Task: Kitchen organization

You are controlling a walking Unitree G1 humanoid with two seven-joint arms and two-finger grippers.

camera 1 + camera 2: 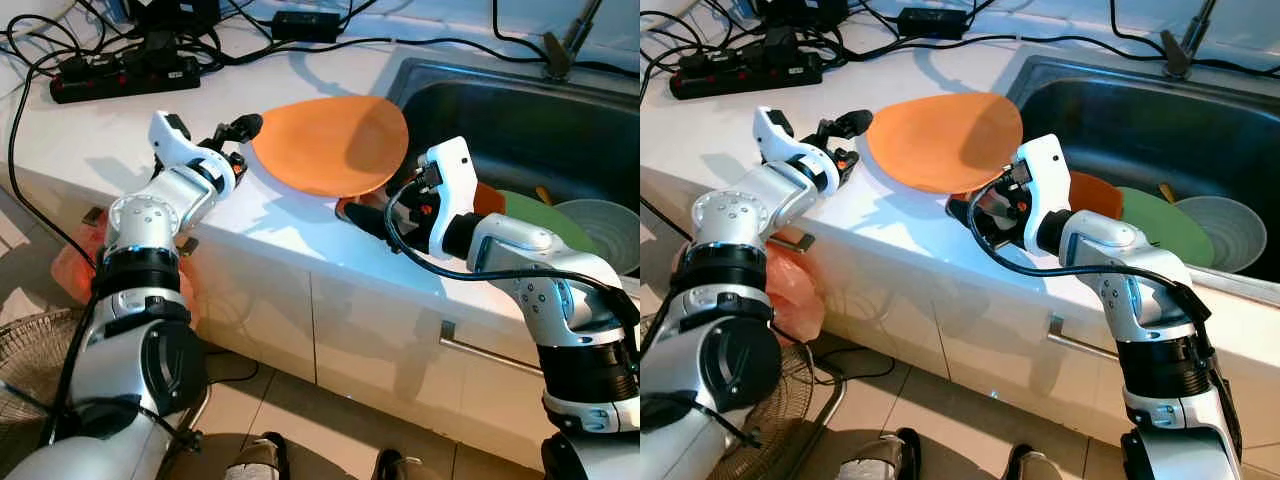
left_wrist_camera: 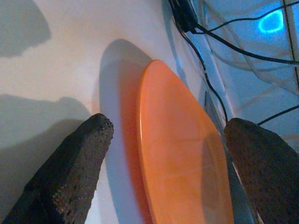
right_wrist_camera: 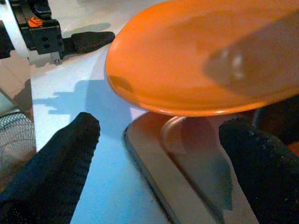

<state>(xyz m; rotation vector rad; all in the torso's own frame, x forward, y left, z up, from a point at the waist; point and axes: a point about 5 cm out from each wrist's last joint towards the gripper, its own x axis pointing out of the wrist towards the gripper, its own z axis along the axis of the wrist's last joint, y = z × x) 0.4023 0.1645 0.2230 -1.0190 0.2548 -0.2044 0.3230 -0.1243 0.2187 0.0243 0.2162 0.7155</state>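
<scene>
One orange plate [image 1: 335, 143], two end effectors

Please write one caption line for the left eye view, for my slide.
Both open end effectors, left and right, flank an orange plate at the counter beside the sink.

1. Black power strip [image 1: 125, 75] at the back of the white counter [image 1: 90, 140], cables trailing from it.
2. Black adapter brick [image 1: 305, 24] further along the back edge.
3. Wire fan guard [image 1: 25, 365] on the tiled floor [image 1: 290, 420].
4. Cabinet handle [image 1: 485, 350] below the counter.
</scene>
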